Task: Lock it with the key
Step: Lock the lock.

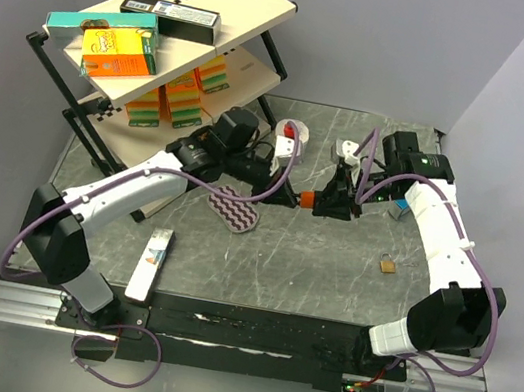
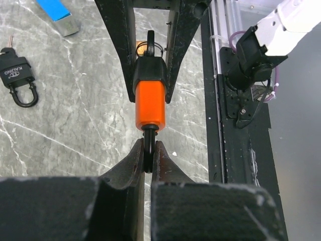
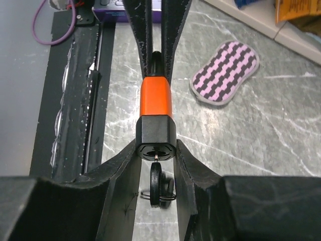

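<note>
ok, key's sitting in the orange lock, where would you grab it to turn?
The key's black head, the only part outside the lock. Come along the lock's axis from the keyhole end, pads on the flat faces; right gripper flanks it, so likely tight.

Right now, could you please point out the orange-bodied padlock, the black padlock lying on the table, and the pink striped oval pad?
orange-bodied padlock (image 2: 150, 103): left wrist view, middle of its orange body.
black padlock (image 2: 15, 72): left wrist view, its lettered body.
pink striped oval pad (image 3: 225, 70): right wrist view, centre of its striped face.
</note>
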Controlling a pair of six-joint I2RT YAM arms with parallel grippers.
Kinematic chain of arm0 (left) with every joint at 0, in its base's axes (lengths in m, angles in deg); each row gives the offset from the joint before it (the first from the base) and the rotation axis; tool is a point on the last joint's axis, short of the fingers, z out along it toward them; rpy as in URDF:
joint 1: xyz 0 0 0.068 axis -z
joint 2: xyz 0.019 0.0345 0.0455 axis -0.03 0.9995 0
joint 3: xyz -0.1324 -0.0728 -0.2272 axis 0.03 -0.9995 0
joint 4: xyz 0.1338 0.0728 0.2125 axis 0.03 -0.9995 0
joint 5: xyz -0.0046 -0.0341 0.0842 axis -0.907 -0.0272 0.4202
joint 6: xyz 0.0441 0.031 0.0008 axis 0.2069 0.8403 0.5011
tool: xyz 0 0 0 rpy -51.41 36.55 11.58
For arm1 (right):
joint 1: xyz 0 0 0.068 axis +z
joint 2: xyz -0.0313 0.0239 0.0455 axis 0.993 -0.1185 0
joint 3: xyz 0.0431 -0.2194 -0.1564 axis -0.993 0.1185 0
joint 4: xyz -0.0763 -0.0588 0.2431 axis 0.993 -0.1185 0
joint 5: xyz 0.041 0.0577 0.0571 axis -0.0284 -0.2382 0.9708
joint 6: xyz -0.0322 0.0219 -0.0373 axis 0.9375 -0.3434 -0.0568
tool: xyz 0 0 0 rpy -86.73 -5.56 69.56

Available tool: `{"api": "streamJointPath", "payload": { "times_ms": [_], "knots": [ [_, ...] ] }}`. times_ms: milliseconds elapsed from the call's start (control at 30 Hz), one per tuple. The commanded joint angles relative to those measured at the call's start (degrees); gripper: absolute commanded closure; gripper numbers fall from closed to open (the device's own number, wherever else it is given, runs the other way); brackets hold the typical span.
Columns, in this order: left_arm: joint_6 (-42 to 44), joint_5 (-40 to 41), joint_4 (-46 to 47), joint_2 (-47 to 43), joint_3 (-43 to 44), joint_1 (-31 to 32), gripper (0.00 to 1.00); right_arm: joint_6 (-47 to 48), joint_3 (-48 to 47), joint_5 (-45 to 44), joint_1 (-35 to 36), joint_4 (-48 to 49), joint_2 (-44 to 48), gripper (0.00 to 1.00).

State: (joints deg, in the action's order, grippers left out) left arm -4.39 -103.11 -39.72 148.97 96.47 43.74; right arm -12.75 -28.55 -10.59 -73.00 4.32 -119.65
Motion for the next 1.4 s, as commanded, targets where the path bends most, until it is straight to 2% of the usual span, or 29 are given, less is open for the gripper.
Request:
{"api": "streamJointPath", "payload": {
  "times_ms": [0, 33, 100, 200, 300, 433, 700, 833, 867, 933, 1100, 1367],
  "knots": [
    [2.6, -1.8, 8.7, -3.8, -0.8, 0.2, 0.99, 7.1, -3.5, 9.6, 0.6, -6.3, 0.6, 0.82],
    [3.4, -1.6, 7.0, -4.8, -1.2, -0.2, 0.99, 7.6, -3.9, 8.5, -0.4, -8.1, 0.5, 0.72],
    [6.2, -1.4, 4.9, -5.6, -1.9, -0.4, 0.99, 8.9, -4.3, 7.8, -1.7, -9.3, 0.5, 0.41],
    [8.9, -1.3, 2.2, -6.8, -2.8, -0.4, 0.99, 8.6, -4.6, 6.7, -3.2, -9.7, 0.8, 0.35],
    [9.6, -1.3, 0.6, -7.1, -2.2, -0.4, 0.99, 8.8, -4.9, 5.9, -3.4, -10.0, 0.8, 0.34],
    [10.0, -1.1, 0.1, -6.6, -1.6, -0.4, 0.99, 9.1, -5.2, 6.0, -3.4, -10.4, 0.8, 0.39],
    [9.3, -0.8, 0.3, -6.5, -2.4, -0.4, 0.99, 8.6, -4.3, 4.9, -3.3, -9.0, 2.1, 0.63],
    [9.2, -0.9, -0.6, -6.1, -2.5, -1.1, 0.99, 7.1, -3.0, 3.5, -3.5, -7.6, 2.9, 0.83],
    [8.9, -0.9, -0.6, -6.2, -2.9, -1.3, 0.99, 7.0, -2.8, 3.4, -3.6, -7.5, 3.2, 0.93],
    [8.6, -0.7, -0.4, -6.6, -3.3, -2.1, 0.99, 6.7, -2.1, 3.2, -4.5, -7.1, 3.7, 1.0],
    [6.7, -1.8, 0.1, -7.3, -4.8, -4.8, 0.99, 7.2, -0.2, 2.4, -8.2, -8.2, 4.5, 1.0],
    [7.6, -2.1, 0.3, -7.2, -6.2, -6.4, 0.99, 16.5, 2.3, -1.5, -17.6, -15.1, 3.0, 1.0]
  ]
}}
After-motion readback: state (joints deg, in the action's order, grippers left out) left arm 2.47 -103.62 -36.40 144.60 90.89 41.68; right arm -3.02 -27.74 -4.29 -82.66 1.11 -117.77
